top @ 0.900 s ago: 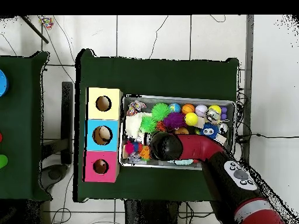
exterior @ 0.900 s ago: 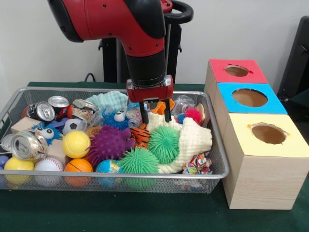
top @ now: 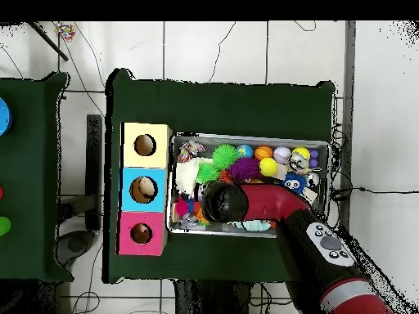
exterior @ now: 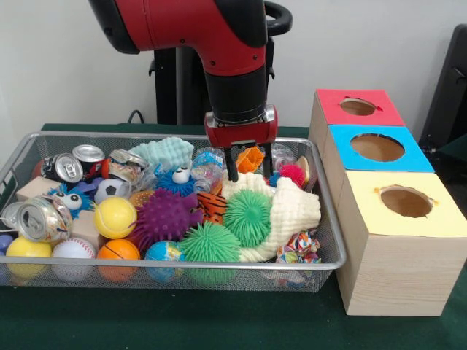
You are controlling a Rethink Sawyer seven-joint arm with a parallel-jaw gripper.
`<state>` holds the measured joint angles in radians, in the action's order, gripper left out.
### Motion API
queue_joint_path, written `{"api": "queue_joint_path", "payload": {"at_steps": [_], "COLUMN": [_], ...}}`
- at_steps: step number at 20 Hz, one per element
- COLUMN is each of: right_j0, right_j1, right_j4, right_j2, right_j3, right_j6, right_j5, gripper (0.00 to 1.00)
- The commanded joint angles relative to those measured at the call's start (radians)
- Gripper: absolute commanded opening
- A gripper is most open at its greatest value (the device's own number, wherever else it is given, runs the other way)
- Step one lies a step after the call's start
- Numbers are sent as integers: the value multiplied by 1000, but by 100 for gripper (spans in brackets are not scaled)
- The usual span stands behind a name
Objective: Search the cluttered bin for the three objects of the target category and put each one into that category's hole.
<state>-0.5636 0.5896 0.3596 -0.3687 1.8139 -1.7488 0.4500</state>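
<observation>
My jaws [exterior: 249,162]: lowered into the basket, the two black fingers [exterior: 232,165] apart, nothing between them; tips just over the cream shell.
My arm [top: 282,214]: seen from above, it reaches in from 5 o'clock and covers the middle of the basket.
Basket [exterior: 330,240]: silver wire mesh, on the green table [exterior: 219,321], full of toys and cans.
Cream shell [exterior: 292,211]: right under my jaws, toward the basket's 3 o'clock end in the front view.
Green spiky ball [exterior: 247,217]: resting against the shell at its 9 o'clock side.
Second green spiky ball [exterior: 210,245]: at 7 o'clock from the first, near the front wall.
Purple spiky ball [exterior: 166,216]: at 9 o'clock from the green one, mid-basket.
Yellow tennis ball [exterior: 115,217]: just beside the purple ball at its 9 o'clock.
Crushed cans [exterior: 44,219]: at the basket's 9 o'clock end.
Small basketball [exterior: 118,251]: against the front wall, below the tennis ball.
Three boxes: in a row at 3 o'clock of the basket in the front view, yellow top [exterior: 405,204] nearest the camera, blue top [exterior: 377,148] in the middle, red top [exterior: 357,107] farthest; each has a round hole.
</observation>
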Motion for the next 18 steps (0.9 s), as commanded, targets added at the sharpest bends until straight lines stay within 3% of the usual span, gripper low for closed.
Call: {"api": "queue_joint_path", "payload": {"at_steps": [1,3,18], "right_j0": [17,27,17], "right_j1": [-57,-92,-146], "right_j4": [-34,-37,-23], "right_j2": [-73,-78,-111], "right_j3": [-122,-180,-290], "right_j6": [36,51,91], "right_j5": [153,178,260], "gripper": [100,100,100]}}
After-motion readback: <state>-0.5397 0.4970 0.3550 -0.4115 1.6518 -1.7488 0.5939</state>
